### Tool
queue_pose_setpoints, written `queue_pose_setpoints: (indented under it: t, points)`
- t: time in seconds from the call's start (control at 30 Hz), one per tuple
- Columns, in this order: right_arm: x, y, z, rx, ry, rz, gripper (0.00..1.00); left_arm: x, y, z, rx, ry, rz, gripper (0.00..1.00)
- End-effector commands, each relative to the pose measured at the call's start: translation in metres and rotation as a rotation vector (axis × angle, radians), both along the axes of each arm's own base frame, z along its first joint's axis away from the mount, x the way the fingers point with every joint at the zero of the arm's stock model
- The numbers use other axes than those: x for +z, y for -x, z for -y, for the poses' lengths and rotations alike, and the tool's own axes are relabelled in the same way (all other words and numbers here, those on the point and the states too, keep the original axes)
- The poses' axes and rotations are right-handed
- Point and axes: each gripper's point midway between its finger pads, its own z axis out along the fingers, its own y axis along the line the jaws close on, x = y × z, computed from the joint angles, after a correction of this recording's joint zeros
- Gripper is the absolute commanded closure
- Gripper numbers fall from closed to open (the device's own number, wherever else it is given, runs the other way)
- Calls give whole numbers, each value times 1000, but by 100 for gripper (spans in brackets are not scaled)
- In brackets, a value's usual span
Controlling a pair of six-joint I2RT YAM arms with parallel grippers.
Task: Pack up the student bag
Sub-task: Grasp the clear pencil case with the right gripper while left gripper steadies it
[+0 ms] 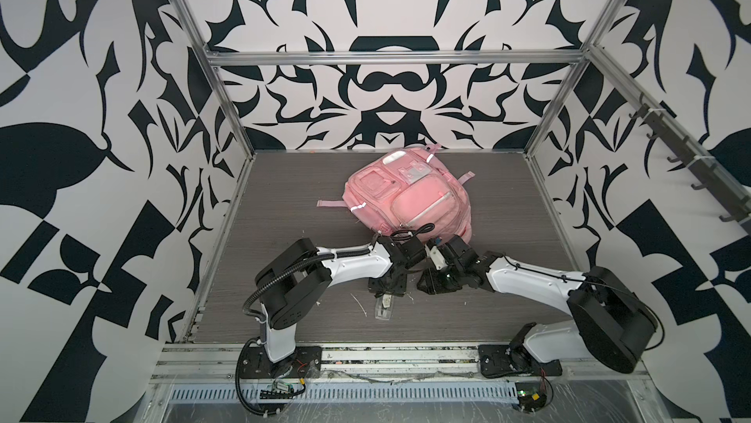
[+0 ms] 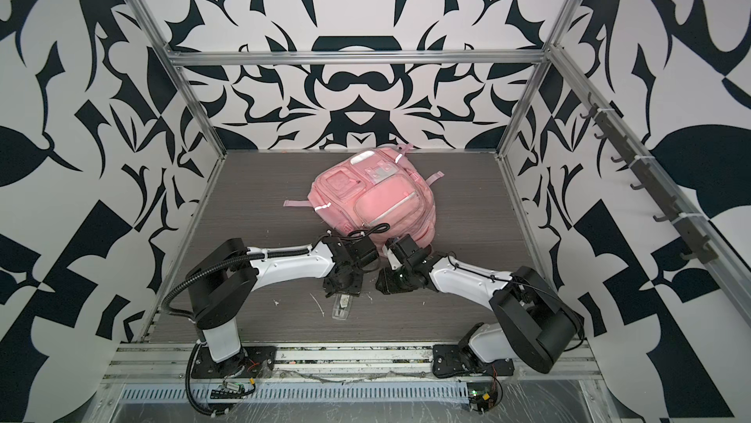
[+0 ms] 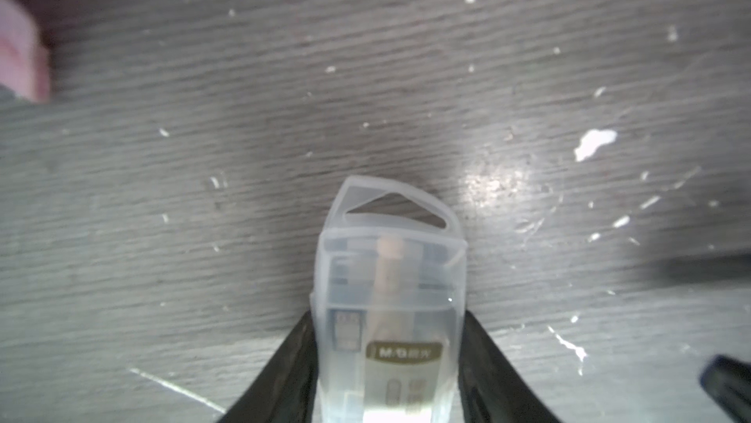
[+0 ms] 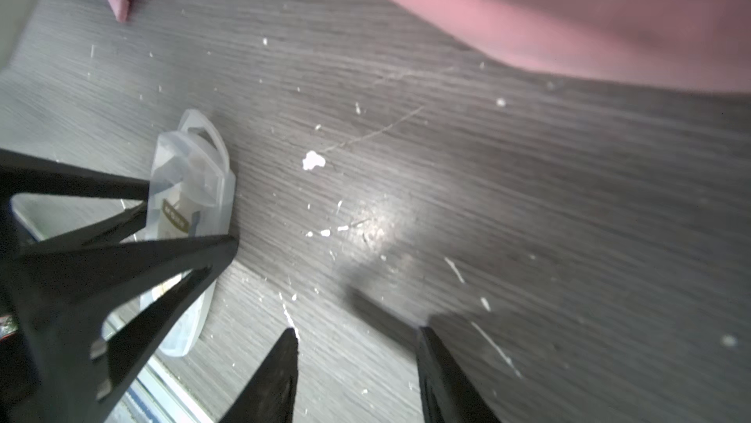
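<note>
Toward the front of the table [image 1: 284,214], a small clear plastic case [image 3: 392,262] lies flat, with a hang tab at one end and a gold label over pale contents. The left gripper [image 3: 389,315] is down over it, its black fingers [image 3: 288,372] pressed against both long sides of the case. The right gripper [image 4: 357,335] hovers just beside it, fingers partly apart with only bare table between them.

The pink backpack [image 1: 406,197] lies pockets-up at the middle of the table, toward the back wall, with one strap [image 1: 329,203] trailing left. Both arms' wrists hide its near edge in both top views.

The table is dark grey wood-grain laminate, scratched and dotted with white flecks [image 4: 313,161]. The walls [image 1: 386,88] carry a bold black-and-white pattern, with an aluminium frame [image 1: 390,57] and a rail of dark hooks [image 1: 691,165] on the right.
</note>
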Motion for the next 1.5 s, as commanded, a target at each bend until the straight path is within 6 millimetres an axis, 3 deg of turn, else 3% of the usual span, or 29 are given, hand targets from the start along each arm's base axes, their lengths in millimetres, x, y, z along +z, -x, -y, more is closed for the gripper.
queue_pose_setpoints:
  t: [0.0, 0.23, 0.43, 0.7, 0.93, 1.23, 1.47]
  points:
    - [11, -1, -4, 12, -49, 47, 51, -10, 6, -6, -13, -29, -26, 53]
    - [19, 13, -30, 72, -179, 61, 50, -1, 5, 8, -23, 99, -32, 54]
    - [25, 24, -54, 119, -286, 53, 47, 4, -2, 8, 62, 275, -88, 54]
    - [36, 27, -69, 149, -355, 52, 44, 6, -3, 7, 136, 423, -148, 54]
    - [28, 27, -89, 151, -400, 9, 45, 6, -3, 13, 173, 512, -179, 54]
    - [24, 20, -98, 128, -401, 10, 52, 7, -2, 9, 181, 523, -178, 54]
    - [21, 19, -99, 124, -391, 1, 70, 4, -2, 4, 187, 519, -181, 51]
